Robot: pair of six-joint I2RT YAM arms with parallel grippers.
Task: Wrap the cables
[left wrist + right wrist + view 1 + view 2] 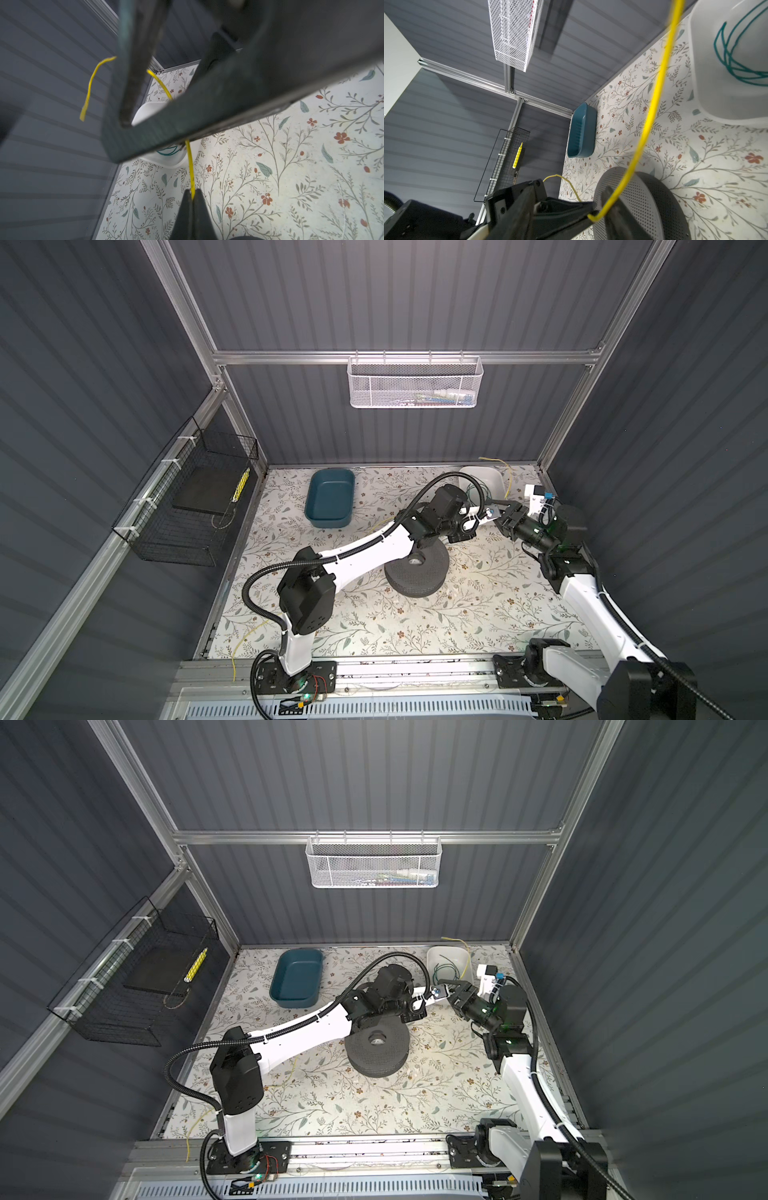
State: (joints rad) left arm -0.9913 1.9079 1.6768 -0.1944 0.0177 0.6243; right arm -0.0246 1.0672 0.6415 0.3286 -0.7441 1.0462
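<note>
The yellow cable [508, 477] [191, 166] [654, 104] arcs up past the white tub [432, 957] at the back right. My left gripper [192, 196] [493, 511] is shut on it. Another yellow stretch [245, 639] trails off the table's front left. My right gripper [448, 986] [602, 207] meets the left one tip to tip. Its jaws stand apart beside the pinched bend of cable, and one finger [612, 205] is blurred. The green cable [446, 969] [729, 62] lies coiled inside the white tub.
A black perforated disc [417, 572] with a centre hole sits mid-table under the left arm. A teal tub [330, 497] stands at the back left. A white mesh basket [415, 381] hangs on the back wall, a black wire basket [187, 506] on the left wall.
</note>
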